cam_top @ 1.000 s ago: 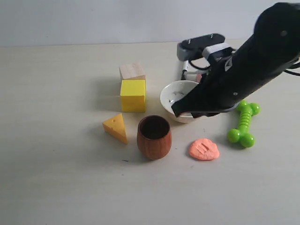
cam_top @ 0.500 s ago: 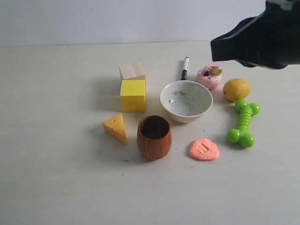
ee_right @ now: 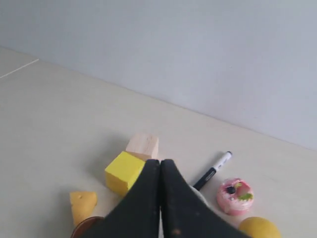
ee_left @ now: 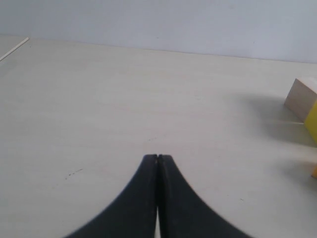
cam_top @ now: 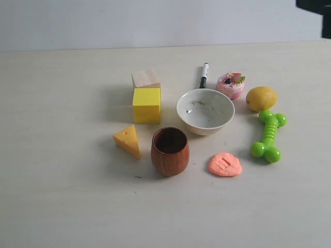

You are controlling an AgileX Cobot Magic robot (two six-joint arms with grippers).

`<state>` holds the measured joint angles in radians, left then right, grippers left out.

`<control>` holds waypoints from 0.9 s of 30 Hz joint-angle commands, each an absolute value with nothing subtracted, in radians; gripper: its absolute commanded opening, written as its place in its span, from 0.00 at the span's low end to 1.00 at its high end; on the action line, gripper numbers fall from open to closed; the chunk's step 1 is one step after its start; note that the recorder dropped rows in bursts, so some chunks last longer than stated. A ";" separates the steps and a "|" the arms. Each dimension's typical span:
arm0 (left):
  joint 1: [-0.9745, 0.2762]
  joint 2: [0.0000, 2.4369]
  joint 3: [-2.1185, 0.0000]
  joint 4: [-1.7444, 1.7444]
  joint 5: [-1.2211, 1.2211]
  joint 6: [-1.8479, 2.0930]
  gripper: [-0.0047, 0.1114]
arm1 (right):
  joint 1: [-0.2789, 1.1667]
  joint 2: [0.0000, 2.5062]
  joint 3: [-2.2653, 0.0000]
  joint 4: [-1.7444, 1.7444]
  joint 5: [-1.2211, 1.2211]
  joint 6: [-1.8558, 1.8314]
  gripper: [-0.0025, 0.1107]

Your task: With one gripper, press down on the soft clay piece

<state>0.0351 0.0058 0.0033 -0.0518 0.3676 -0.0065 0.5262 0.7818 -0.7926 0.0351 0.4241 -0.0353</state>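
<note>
The soft clay piece [cam_top: 225,165] lies flat on the table in front of the white bowl [cam_top: 205,111], to the right of the wooden cup [cam_top: 169,150]. It is salmon-orange and has a small rectangular dent in its top. Nothing touches it. Of the right arm, only a black corner [cam_top: 314,9] shows at the top right of the exterior view, far from the clay. My right gripper [ee_right: 160,161] is shut with nothing in it, high above the objects. My left gripper [ee_left: 157,156] is shut and empty over bare table. Neither wrist view shows the clay.
A wooden block [cam_top: 145,78], yellow cube [cam_top: 147,105] and cheese wedge [cam_top: 128,140] stand left of the cup. Behind and right of the bowl are a marker [cam_top: 204,75], pink toy cake [cam_top: 230,84], lemon [cam_top: 261,98] and green toy bone [cam_top: 268,136].
The right arm has lifted away from over the bowl, up and to the right, almost out of the exterior view. The clay and the other objects have not moved.
</note>
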 commanded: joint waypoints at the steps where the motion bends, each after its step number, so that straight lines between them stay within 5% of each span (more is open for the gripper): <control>1: 0.030 0.000 0.000 -0.058 0.357 -0.010 0.04 | 0.411 0.680 -0.785 -0.030 0.487 0.035 0.02; 14: 0.030 0.000 0.000 -0.058 0.357 -0.010 0.04 | -0.108 0.314 -0.545 0.054 0.512 0.031 0.02; 27: 0.030 0.000 0.000 -0.058 0.357 -0.010 0.04 | -0.134 0.142 -0.315 0.094 0.396 -0.033 0.02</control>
